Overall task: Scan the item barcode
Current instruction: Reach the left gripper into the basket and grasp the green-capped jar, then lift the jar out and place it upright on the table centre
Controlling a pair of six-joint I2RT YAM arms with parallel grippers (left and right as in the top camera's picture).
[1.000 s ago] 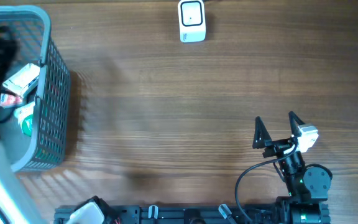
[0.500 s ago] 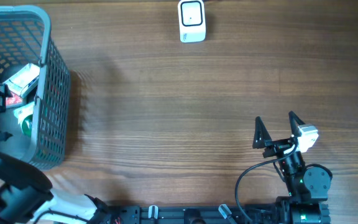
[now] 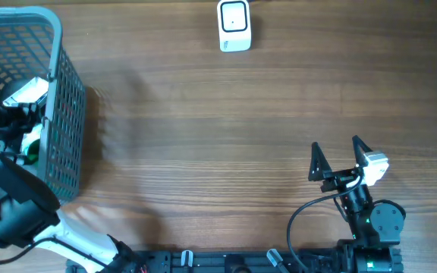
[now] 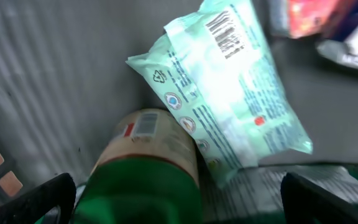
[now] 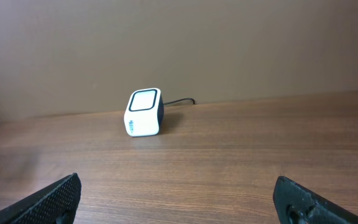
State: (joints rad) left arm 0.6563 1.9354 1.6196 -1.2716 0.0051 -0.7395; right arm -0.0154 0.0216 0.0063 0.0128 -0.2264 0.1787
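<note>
Seven entries, largest first.

1. Wooden table (image 3: 241, 114): unchanged over the last second.
2. Grey mesh basket (image 3: 65, 98), far left of the table: holds all the goods. Nothing has been lifted out yet.
3. Left arm (image 3: 10, 205): the one thing that has moved. It has swung in from the lower left, and the left gripper (image 3: 10, 125) now reaches further down into the basket. Its jaws are spread wide and hold nothing.
4. Right gripper (image 3: 337, 145), near the front edge at right: parked where it was, jaws wide apart and empty, facing the scanner.
5. Pale green pouch (image 4: 229, 87): lies in the basket with its printed barcode (image 4: 224, 29) facing up, and leans on entry 6.
6. Jar with a green lid (image 4: 143, 174): directly under the left wrist camera, between the open fingers. The view is blurred, so this is probably the item being picked, though the pouch is close enough to be the target.
7. White scanner (image 3: 234, 26), far edge of the table: untouched and well apart from the basket.

Judgement: the pick is only beginning. Grasp, lift and carry to the scanner all remain.
</note>
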